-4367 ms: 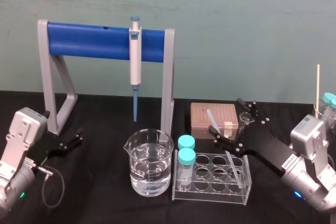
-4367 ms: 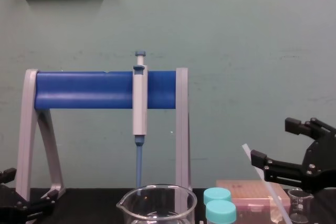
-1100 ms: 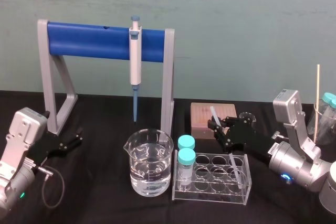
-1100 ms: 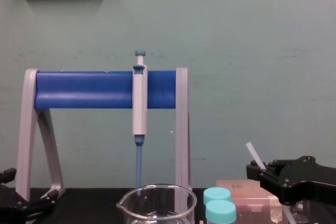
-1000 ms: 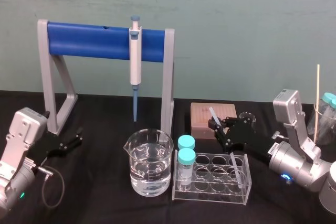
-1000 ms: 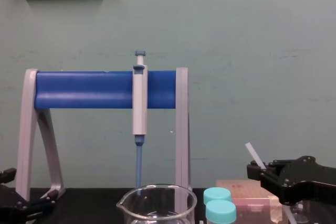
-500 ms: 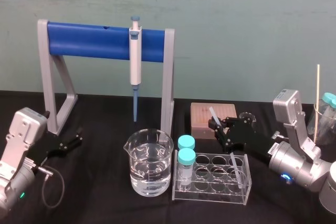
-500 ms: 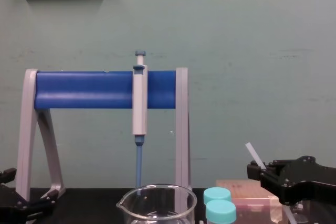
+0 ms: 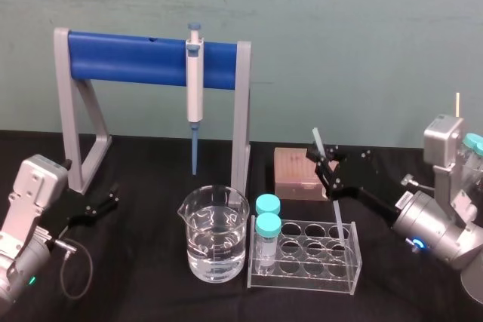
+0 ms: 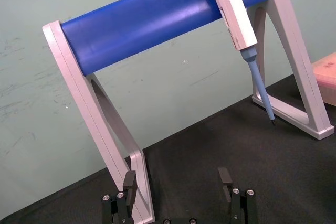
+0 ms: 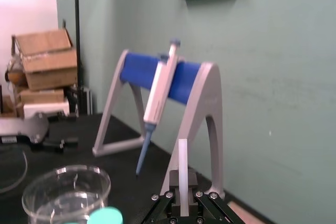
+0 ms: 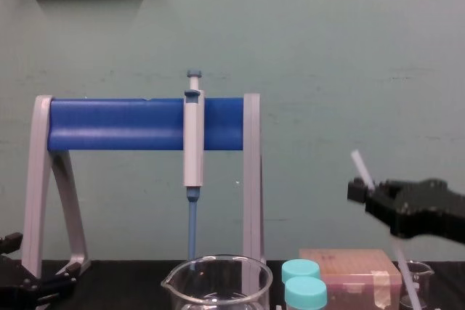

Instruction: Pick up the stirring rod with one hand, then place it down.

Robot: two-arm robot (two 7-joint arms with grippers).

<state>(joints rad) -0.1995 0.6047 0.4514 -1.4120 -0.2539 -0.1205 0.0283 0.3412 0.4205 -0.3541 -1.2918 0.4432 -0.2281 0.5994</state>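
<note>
**Lift phase of the pick-up.** The right claw (image 9: 327,168) is closed on the stirring rod (image 9: 318,143), gripping it in its upper part. In the right wrist view the rod is pinched upright between the two fingers. The rod hangs steeply with its top leaning toward 11 o'clock. It sits at about 1 o'clock of the clear tube rack (image 9: 302,283), in front of the tan box (image 9: 291,175). In the head view its lower end overlaps the rack's right-hand cells, and whether it has cleared the rack cannot be told. The left claw (image 9: 110,201) rests low over the table (image 9: 143,277) at 9 o'clock of the large beaker (image 9: 215,240). Its fingers are spread wide and empty, and it is idle.

**Progress.** The grasp is made and the raise has begun, so the first half of the task is, by judgement, nearly complete. What is left is to finish the lift, bring the rod down to a resting place and release it.

**Change from half a second earlier.** The right claw then sat lower, level with the tan box, and the rod's top was lower too. Now claw and rod are higher, and the rod's top stands above the box's far edge. In the chest view the claw has risen above the box. The right arm's body has shifted toward 3 o'clock. The left claw, beaker, rack and hanging pipette (image 9: 195,92) are unchanged.
</note>
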